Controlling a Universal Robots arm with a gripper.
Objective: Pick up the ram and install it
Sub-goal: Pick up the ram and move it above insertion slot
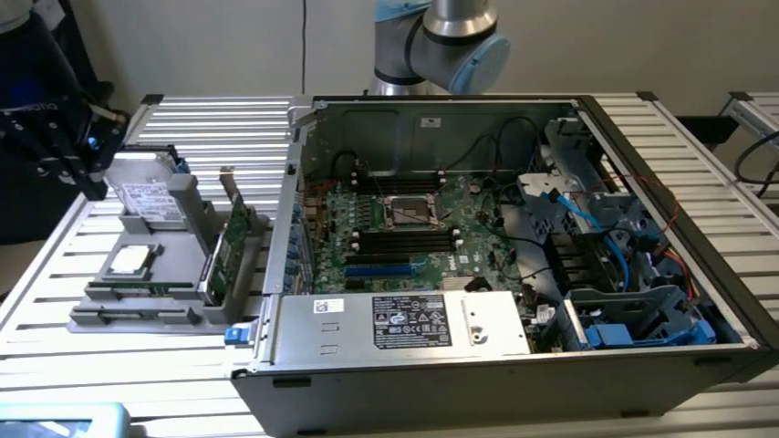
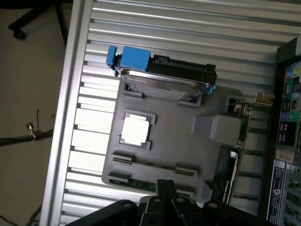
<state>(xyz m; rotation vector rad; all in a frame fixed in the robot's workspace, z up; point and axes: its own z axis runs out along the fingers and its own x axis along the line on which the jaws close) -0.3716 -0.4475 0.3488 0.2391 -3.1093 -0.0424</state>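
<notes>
Gripper (image 2: pixel 165 192): fingers pressed together with nothing between them, poised over one edge of the grey tray (image 2: pixel 174 146).
Ram (image 2: pixel 134 183): seated in a clipped slot along that same tray edge, under the gripper (probably held this way for a grasp from above).
Other tray parts: the processor (image 2: pixel 136 131) sits mid-tray and the hard drive (image 2: pixel 164 77) at the edge opposite the ram, each in its own recess.
Computer case (image 1: pixel 487 228): just beside the tray, with its side panel off, which leaves the interior reachable.
Hidden: the gripper covers part of the ram, but does not touch it.

Silver arm (image 1: pixel 453 18) with pale blue joint caps (image 1: pixel 482 57).
The gripper (image 2: pixel 165 186) is matte black, with slim fingers and angular housing.
</notes>
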